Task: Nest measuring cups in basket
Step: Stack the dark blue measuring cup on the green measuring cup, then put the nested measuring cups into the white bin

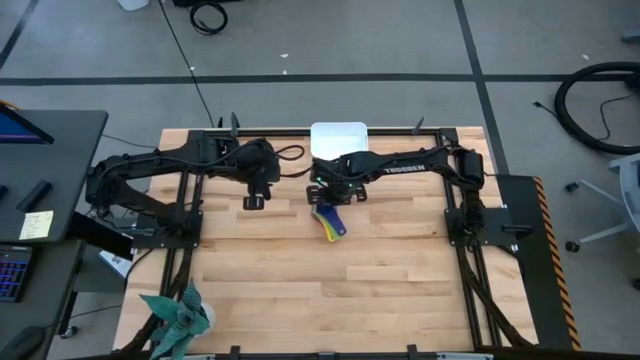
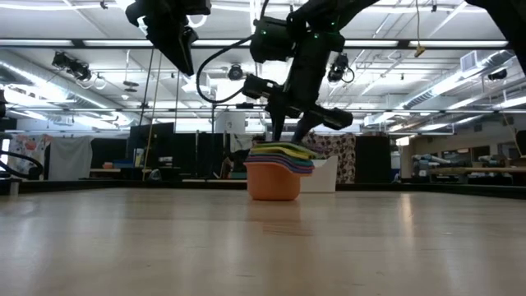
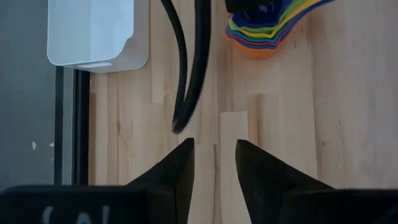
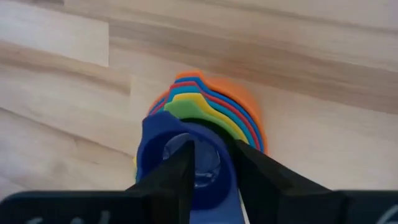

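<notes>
A: Where is the right tool (image 4: 211, 163)?
B: Directly over the nested stack of small round plastic measuring cups (image 1: 328, 222), its dark fingers (image 4: 177, 171) narrowly parted around the rim of the dark blue cup (image 4: 186, 158) on top; whether they press it, I cannot tell.

A: And the stack?
B: Orange cup (image 2: 273, 182) lowest, standing on the wooden counter (image 1: 300, 270) towards the middle of its far edge, handles fanned out.

A: The container?
B: The white shallow rounded plastic basket (image 1: 339, 136) sits at the far edge, just beyond the stack, apart from it.

A: The left tool (image 3: 214, 167)?
B: Raised above the counter nearer the far left corner, fingers narrowly apart, holding nothing.
</notes>
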Robot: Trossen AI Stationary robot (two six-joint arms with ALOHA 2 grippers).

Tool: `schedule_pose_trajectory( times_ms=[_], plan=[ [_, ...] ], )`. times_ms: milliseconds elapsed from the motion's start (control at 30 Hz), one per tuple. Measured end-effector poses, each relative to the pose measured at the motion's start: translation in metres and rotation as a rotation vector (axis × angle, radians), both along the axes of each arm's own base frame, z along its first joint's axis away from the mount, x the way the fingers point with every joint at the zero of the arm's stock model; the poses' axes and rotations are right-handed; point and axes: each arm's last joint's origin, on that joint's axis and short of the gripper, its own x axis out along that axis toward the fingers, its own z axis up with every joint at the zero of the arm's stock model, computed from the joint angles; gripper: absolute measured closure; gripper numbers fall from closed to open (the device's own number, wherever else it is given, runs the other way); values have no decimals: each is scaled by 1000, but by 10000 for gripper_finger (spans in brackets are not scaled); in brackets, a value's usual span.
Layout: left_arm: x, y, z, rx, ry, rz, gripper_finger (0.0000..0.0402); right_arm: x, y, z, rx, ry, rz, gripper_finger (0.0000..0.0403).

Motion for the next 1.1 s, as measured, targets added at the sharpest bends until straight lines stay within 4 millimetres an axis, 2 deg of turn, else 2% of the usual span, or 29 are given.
schedule_pose_trajectory(
  times_ms=[367,833,967,1100],
  plan=[
    [0,0,0,0,1,0,278,13,-2,34,-54,-102,78,330],
    [-1,0,0,-1,6,1,278,-2,5,34,5,36,115,361],
    [0,0,0,-3,4,4,278,-10,9,43,21,50,173,382],
    [2,0,1,-17,-30,39,278,-29,15,58,38,102,290,397]
  ],
)
